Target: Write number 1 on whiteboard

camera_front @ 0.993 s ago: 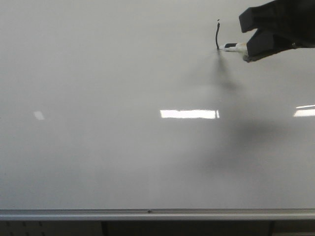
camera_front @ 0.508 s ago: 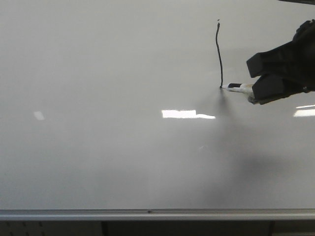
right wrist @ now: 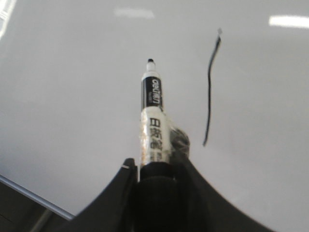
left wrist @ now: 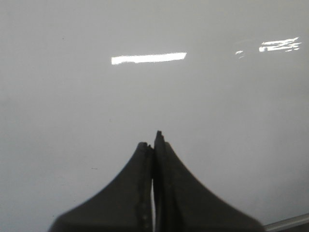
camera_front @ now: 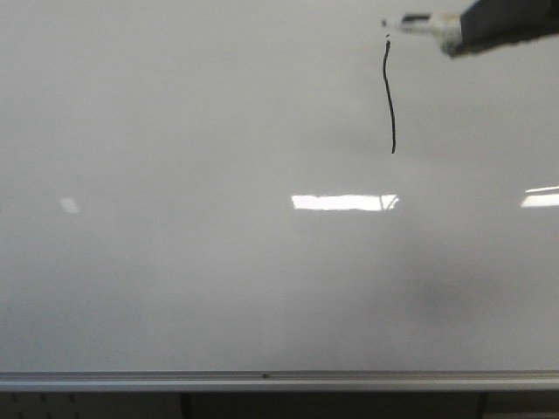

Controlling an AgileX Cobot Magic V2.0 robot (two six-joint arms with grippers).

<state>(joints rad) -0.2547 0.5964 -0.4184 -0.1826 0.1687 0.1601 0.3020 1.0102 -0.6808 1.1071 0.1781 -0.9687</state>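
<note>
Front view: the whiteboard (camera_front: 218, 262) fills nearly the whole field, bounded below by a silver metal rail (camera_front: 279, 381) along its lower edge; its other edges lie outside the frame. The number 1 (camera_front: 389, 96), a thin, slightly wavy black vertical stroke with a small dot at its top, sits in the upper right part of the board, well apart from the rail. The broad surface to the left of and below the stroke is unmarked apart from bright rectangular light reflections (camera_front: 344, 202).

The right gripper (camera_front: 502, 22) enters at the upper right corner, largely cut off by the frame. Its fingers are clamped on a black-and-white marker (camera_front: 419, 22), whose tip points left and lies just above and beside the top dot of the stroke; contact with the board cannot be judged.

Right wrist view: the marker (right wrist: 153, 121) projects from between the fingers (right wrist: 120, 193), the stroke (right wrist: 210, 87) beside it.

Left wrist view: the left gripper (left wrist: 153, 145) faces bare board (left wrist: 72, 87), fingers pressed together and empty; a sliver of the board's rail shows at the frame corner.
</note>
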